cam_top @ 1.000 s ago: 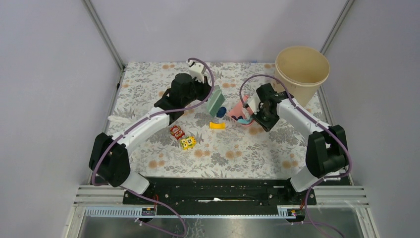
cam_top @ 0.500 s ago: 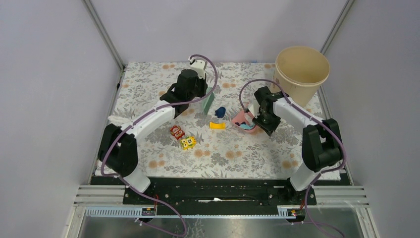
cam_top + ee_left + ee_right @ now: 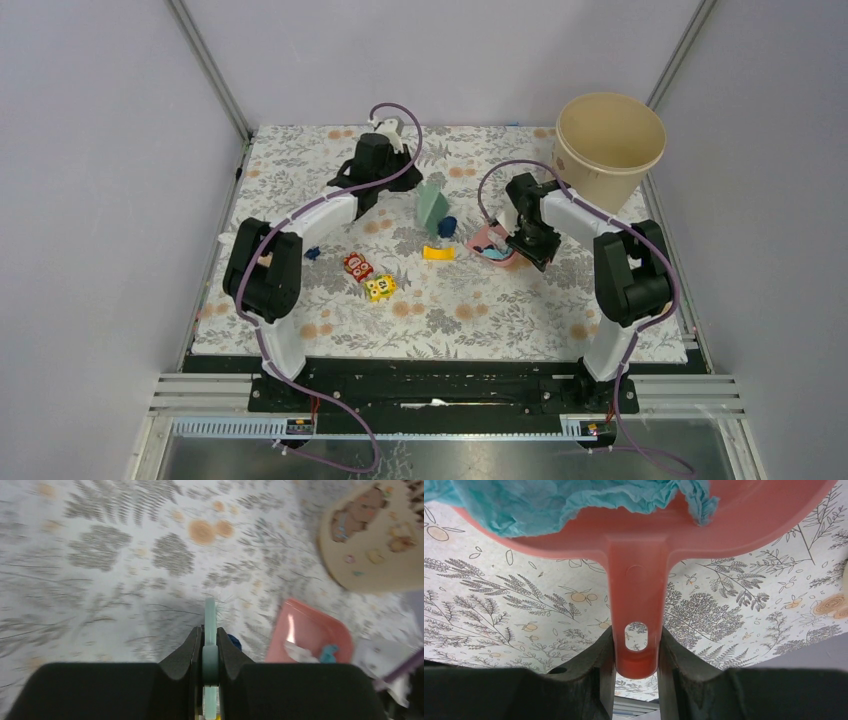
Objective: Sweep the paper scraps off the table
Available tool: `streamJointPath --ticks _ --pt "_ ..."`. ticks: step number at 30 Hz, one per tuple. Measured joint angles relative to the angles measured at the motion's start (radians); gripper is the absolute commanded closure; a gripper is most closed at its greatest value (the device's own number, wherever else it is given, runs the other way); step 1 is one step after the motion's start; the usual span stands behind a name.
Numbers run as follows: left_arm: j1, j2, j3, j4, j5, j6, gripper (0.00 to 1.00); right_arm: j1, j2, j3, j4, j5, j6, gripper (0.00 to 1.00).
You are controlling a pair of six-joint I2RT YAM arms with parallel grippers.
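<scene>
From above we see two white-and-black arms reaching over a table [image 3: 470,320] covered in fern-printed cloth. The left claw [image 3: 210,642] is clamped narrow on a flat green sweeper [image 3: 432,203], held upright on its thin edge so that its lower edge can push along the cloth. The right claw [image 3: 636,652] is pinched on the handle of a pink dustpan [image 3: 488,241], whose open mouth is turned toward the sweeper to receive litter; we cannot tell whether its lip touches the cloth. Of the paper scraps [image 3: 549,505], a crumpled teal piece [image 3: 327,653] already lies inside the pan. A navy wad [image 3: 447,226] sits on the table between sweeper and pan, just beside the sweeper (we judge it the next thing to push in). Another small navy scrap [image 3: 313,253] lies well apart, near the left arm's elbow. A yellow curved piece [image 3: 437,253] and two toy blocks [image 3: 380,288] rest nearer the bases. A tan bucket [image 3: 609,140] stands at the far right corner, just beyond the pan, probably for emptying it.
</scene>
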Motion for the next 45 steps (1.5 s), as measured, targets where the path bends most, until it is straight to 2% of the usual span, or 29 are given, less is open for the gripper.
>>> streamJointPath --ticks 9,14,18,28,33,38,45 --pt "-0.023 0.064 -0.058 0.18 0.306 -0.228 1.0 0.0 0.026 0.016 0.004 -0.022 0.0 1.0" --pt "-0.017 0.063 -0.103 0.322 0.388 -0.343 1.0 0.0 0.026 0.014 0.013 -0.031 0.0 1.0" --pt "-0.008 0.055 -0.121 0.375 0.409 -0.387 1.0 0.0 0.024 -0.007 0.035 -0.041 0.002 1.0" --pt "0.014 0.003 -0.149 0.39 0.407 -0.396 1.0 -0.001 -0.109 -0.146 0.124 -0.074 0.002 1.0" --pt "0.053 -0.101 -0.192 0.375 0.385 -0.383 1.0 -0.001 -0.147 -0.151 0.155 -0.084 0.006 1.0" --pt "0.085 -0.243 -0.175 0.22 0.277 -0.243 1.0 -0.002 -0.191 -0.143 0.142 -0.09 0.008 1.0" --pt "0.083 -0.379 -0.146 0.014 0.019 -0.019 1.0 -0.003 -0.28 -0.047 0.032 -0.119 0.022 1.0"
